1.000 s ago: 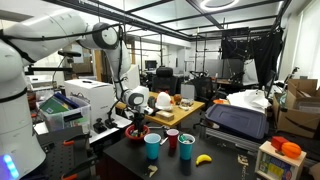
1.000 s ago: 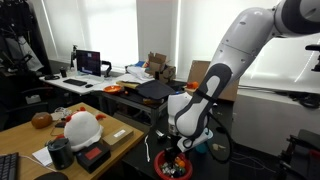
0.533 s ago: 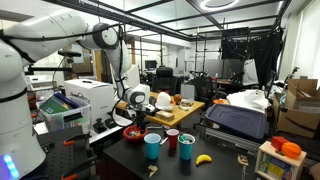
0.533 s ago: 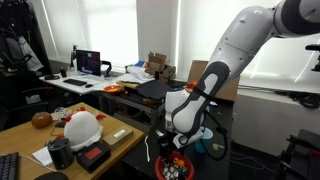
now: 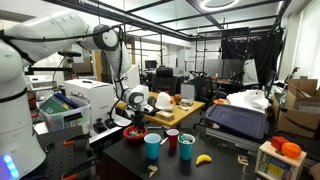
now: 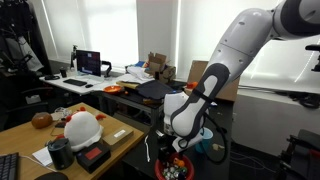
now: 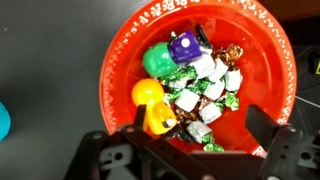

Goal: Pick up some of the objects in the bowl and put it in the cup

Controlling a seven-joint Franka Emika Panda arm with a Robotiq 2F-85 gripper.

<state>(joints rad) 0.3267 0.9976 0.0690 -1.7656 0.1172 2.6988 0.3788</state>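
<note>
1. Hanging low over the red bowl [image 7: 120, 60], the gripper [image 7: 193, 130] has its fingers spread wide with nothing between them.
2. The bowl holds the objects: foil-wrapped sweets [image 7: 205, 85], a yellow piece [image 7: 148, 95], a green ball [image 7: 158, 60] and a purple die [image 7: 184, 46].
3. Farther along the dark table [image 5: 120, 162] in an exterior view stand a teal cup [image 5: 153, 147] and a red cup [image 5: 172, 140], with a banana [image 5: 204, 158] beyond.

The objects [image 7: 200, 85] lie in the bowl [image 7: 120, 60]. The bowl stands on the tabletop [image 7: 45, 70], directly under the claw [image 7: 200, 128].
</note>
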